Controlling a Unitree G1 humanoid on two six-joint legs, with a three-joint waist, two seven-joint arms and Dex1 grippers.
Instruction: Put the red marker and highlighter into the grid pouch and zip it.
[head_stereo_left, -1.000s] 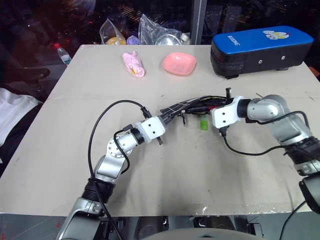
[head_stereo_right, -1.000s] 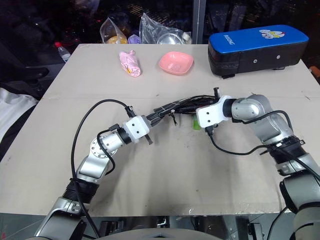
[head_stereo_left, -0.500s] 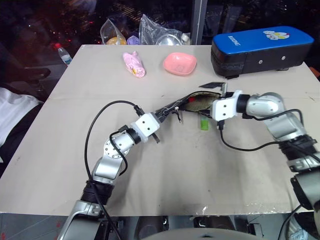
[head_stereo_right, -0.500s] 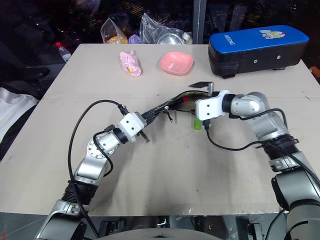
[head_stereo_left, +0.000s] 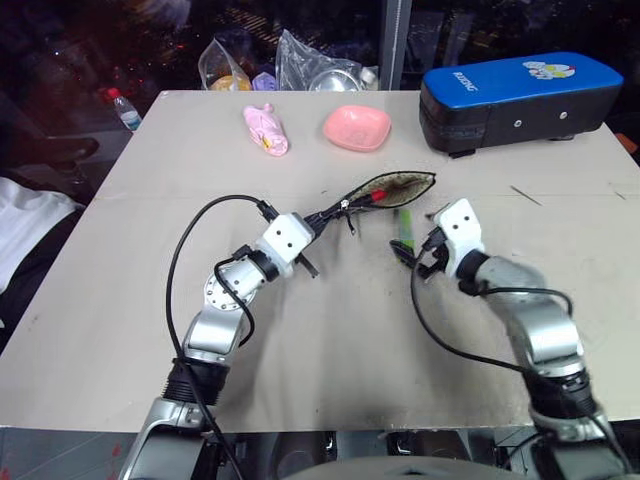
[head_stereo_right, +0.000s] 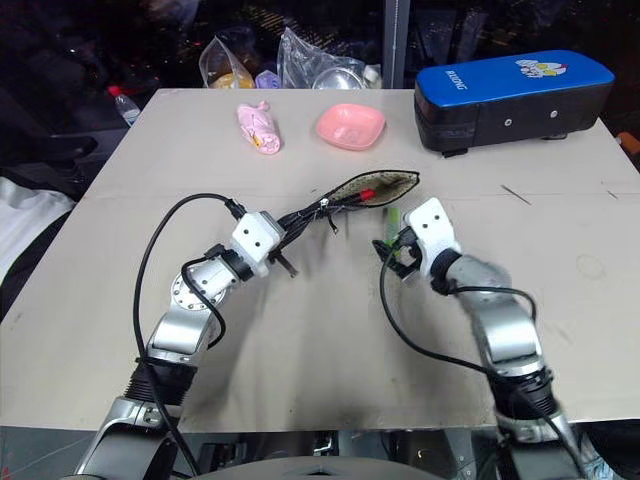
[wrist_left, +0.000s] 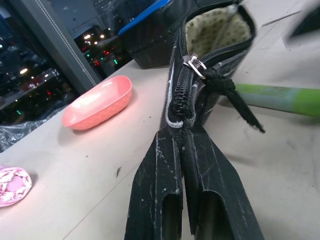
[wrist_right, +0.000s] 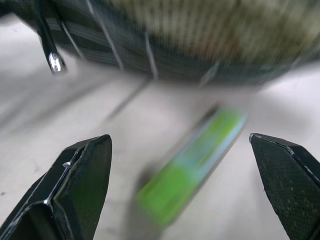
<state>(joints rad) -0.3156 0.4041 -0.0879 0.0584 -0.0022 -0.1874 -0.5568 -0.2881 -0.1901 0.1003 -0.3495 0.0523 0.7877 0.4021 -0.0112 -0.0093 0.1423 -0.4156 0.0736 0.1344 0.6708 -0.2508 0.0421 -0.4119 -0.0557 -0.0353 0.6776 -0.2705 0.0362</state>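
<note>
Between my right jaws (wrist_right: 180, 195), spread wide, the highlighter (wrist_right: 192, 167) lies flat on the worktop (head_stereo_left: 330, 330), its length slanting across the gap. My left jaws (wrist_left: 185, 145) pinch the grid pouch (head_stereo_left: 395, 188) open beyond it, red marker (head_stereo_left: 377, 197) inside.

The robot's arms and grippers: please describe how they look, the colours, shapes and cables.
Both arms are silver-grey metal with rounded joints. Each ends in a boxy white wrist block, and a loose black cable loops from the block back along the arm. The left gripper has two flat black fingers, scratched and tapering toward the tips. The right gripper has the same black, wedge-shaped fingers.
</note>
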